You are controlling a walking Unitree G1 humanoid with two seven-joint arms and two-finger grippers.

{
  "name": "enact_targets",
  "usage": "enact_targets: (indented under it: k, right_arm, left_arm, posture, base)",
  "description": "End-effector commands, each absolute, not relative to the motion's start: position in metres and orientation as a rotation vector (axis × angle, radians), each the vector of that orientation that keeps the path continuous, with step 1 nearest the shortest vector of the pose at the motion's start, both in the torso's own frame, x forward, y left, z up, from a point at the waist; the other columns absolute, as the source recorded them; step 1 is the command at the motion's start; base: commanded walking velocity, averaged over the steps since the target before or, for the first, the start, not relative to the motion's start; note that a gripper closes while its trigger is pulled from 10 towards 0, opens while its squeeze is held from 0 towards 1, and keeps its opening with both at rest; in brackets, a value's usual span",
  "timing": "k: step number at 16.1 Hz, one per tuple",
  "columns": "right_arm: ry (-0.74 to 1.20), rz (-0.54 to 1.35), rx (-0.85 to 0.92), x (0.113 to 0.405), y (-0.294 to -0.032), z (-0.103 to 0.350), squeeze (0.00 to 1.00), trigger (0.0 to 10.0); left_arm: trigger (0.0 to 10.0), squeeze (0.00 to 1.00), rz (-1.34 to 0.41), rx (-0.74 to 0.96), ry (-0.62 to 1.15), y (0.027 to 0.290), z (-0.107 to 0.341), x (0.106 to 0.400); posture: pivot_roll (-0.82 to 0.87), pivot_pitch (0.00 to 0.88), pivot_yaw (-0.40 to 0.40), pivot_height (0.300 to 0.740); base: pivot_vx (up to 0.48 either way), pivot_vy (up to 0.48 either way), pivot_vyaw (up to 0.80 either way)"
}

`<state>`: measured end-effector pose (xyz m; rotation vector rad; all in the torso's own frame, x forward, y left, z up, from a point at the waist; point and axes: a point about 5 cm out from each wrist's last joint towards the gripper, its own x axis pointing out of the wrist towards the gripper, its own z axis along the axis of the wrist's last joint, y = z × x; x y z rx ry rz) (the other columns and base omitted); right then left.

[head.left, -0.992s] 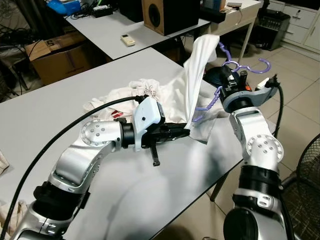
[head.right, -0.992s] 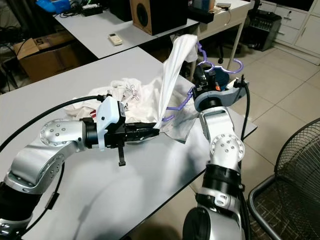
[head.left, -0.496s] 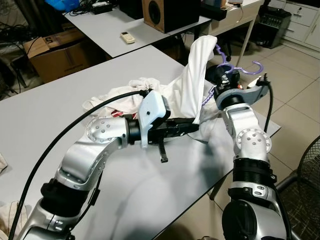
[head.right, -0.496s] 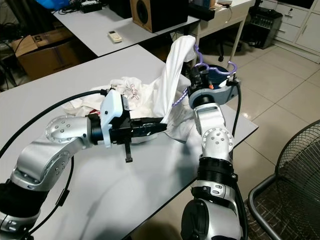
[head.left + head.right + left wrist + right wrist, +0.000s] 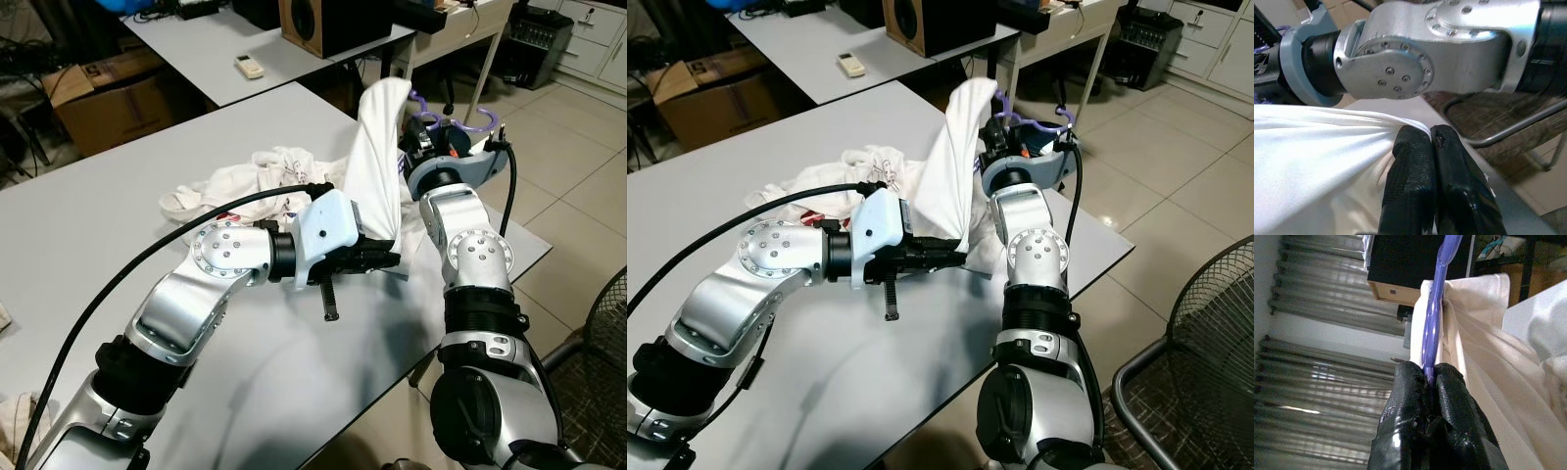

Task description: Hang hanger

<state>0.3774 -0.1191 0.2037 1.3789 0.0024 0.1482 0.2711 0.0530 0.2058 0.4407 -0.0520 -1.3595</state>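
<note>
You have the thin purple plastic hanger pinched between the fingers of your right gripper, held up above the far right corner of the pale grey worktop. The white cotton garment drapes over the hanger and runs down from it to your left gripper, whose fingers are pressed together on a fold of the cloth's lower edge, low over the worktop and just in front of the hanger.

Expect the hanger to be light but springy: a slim rod like that will probably flex and could twist in a narrow pinch, so hold it near the neck below the hook, where it is stiffest. The cloth is soft and limp, with no shape of its own; it will likely sag and slide along smooth plastic if you tilt the hanger. Keep gentle tension from the hem, not a hard pull, or the fabric may slip off.

A crumpled white heap of laundry lies on the worktop behind the left gripper.
</note>
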Motion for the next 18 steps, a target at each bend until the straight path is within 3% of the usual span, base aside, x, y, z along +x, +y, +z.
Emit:
enact_targets:
  k: [1, 3, 4, 5, 9, 16, 17, 18]
  right_arm:
    - [-0.052, 0.285, 1.486, 0.376, -0.094, 0.232, 0.0, 10.0]
    - [-0.08, 0.369, 1.527, 0.373, -0.093, 0.241, 0.0, 10.0]
    - [-0.099, 0.403, 1.516, 0.372, -0.093, 0.245, 0.0, 10.0]
    - [-0.124, 0.43, 1.496, 0.369, -0.097, 0.249, 0.0, 10.0]
    - [-0.169, 0.429, 1.397, 0.363, -0.109, 0.255, 0.0, 10.0]
    - [-0.277, 0.447, 1.179, 0.34, -0.14, 0.27, 0.0, 10.0]
    - [-0.295, 0.463, 1.17, 0.333, -0.145, 0.271, 0.0, 10.0]
    - [-0.304, 0.471, 1.172, 0.33, -0.148, 0.271, 0.0, 10.0]
  left_arm:
    - [10.0, 0.0, -1.423, 0.464, -0.072, 0.039, 0.201, 0.262]
    - [10.0, 0.0, -1.385, 0.491, -0.072, 0.041, 0.199, 0.268]
    - [10.0, 0.25, -1.366, 0.521, -0.068, 0.044, 0.196, 0.271]
    - [10.0, 1.0, -1.352, 0.533, -0.037, 0.051, 0.191, 0.272]
    - [10.0, 1.0, -1.357, 0.518, 0.021, 0.067, 0.182, 0.268]
    - [10.0, 1.0, -1.299, 0.328, 0.134, 0.121, 0.176, 0.255]
    - [10.0, 0.54, -1.294, 0.299, 0.145, 0.13, 0.177, 0.252]
    - [10.0, 0.0, -1.285, 0.284, 0.146, 0.133, 0.177, 0.251]
  posture:
    - [-0.15, 0.066, 0.064, 0.74]
    - [-0.15, 0.062, 0.065, 0.74]
    - [-0.15, 0.062, 0.065, 0.74]
    - [-0.15, 0.059, 0.068, 0.74]
    - [-0.14, 0.045, 0.071, 0.74]
    - [-0.15, 0.029, 0.078, 0.74]
    - [-0.15, 0.025, 0.076, 0.74]
    - [-0.15, 0.025, 0.076, 0.74]
  base:
    - [0.0, 0.0, 0.0]
    - [0.0, 0.0, 0.0]
    - [0.0, 0.0, 0.0]
    - [0.0, 0.0, 0.0]
    - [0.0, 0.0, 0.0]
    - [0.0, 0.0, 0.07]
    - [0.0, 0.0, 0.79]
    - [0.0, 0.0, 0.77]
